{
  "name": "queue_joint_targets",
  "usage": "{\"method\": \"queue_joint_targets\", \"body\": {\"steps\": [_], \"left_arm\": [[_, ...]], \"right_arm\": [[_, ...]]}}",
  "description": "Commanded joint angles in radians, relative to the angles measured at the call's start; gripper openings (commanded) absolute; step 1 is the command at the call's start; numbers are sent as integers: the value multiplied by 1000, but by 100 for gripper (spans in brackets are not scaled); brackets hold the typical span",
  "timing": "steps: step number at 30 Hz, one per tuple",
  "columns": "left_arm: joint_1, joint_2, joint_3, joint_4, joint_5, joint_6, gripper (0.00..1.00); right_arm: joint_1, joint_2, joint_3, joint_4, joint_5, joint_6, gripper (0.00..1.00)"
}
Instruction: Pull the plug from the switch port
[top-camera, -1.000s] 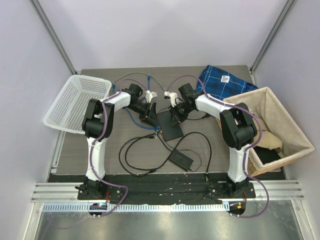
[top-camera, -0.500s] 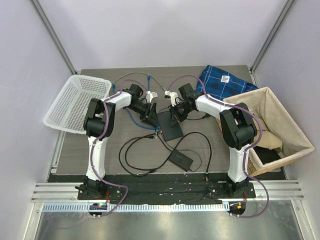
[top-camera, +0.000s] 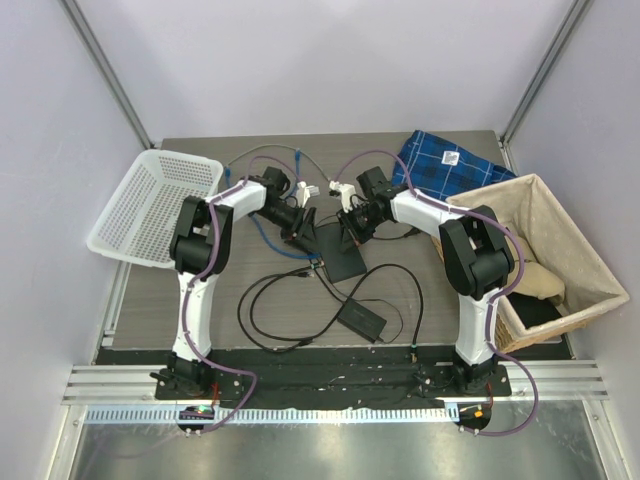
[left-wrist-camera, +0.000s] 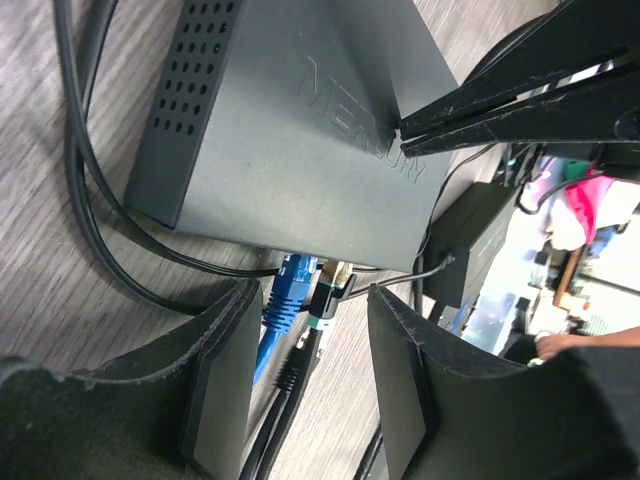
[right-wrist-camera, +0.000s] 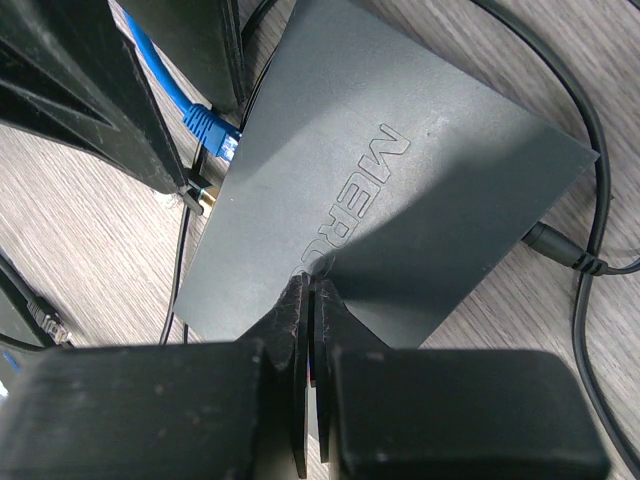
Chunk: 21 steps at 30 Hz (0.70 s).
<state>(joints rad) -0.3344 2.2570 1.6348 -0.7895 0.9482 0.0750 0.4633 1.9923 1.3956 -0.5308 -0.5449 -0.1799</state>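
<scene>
The dark grey switch (top-camera: 337, 251) lies flat mid-table. It also shows in the left wrist view (left-wrist-camera: 300, 130) and the right wrist view (right-wrist-camera: 380, 200). A blue plug (left-wrist-camera: 290, 290) and a black plug with a teal band and gold tip (left-wrist-camera: 327, 292) sit side by side in ports on its narrow edge. My left gripper (left-wrist-camera: 305, 350) is open, one finger on each side of both plugs, a little short of them. My right gripper (right-wrist-camera: 310, 285) is shut, and its tips rest on the switch's top face. In the top view the left gripper (top-camera: 300, 226) and the right gripper (top-camera: 350, 230) flank the switch.
A black power brick (top-camera: 362, 320) with looping black cords lies in front of the switch. A white mesh basket (top-camera: 150, 200) stands at the left. A blue checked cloth (top-camera: 440, 165) and a lined wicker basket (top-camera: 540, 250) are at the right. A grey cable (top-camera: 265, 152) runs behind.
The left gripper has shifted slightly down. The right arm and the switch have not visibly moved.
</scene>
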Motion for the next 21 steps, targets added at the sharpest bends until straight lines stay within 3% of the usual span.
{"method": "queue_joint_targets", "body": {"steps": [1, 14, 21], "left_arm": [[-3, -1, 23, -99, -115, 91, 52], [-2, 15, 28, -165, -52, 137, 52], [-8, 56, 42, -102, -26, 20, 52]], "right_arm": [[3, 25, -23, -5, 80, -13, 1], [2, 20, -30, -3, 91, -13, 1], [3, 17, -32, -1, 94, -13, 1]]}}
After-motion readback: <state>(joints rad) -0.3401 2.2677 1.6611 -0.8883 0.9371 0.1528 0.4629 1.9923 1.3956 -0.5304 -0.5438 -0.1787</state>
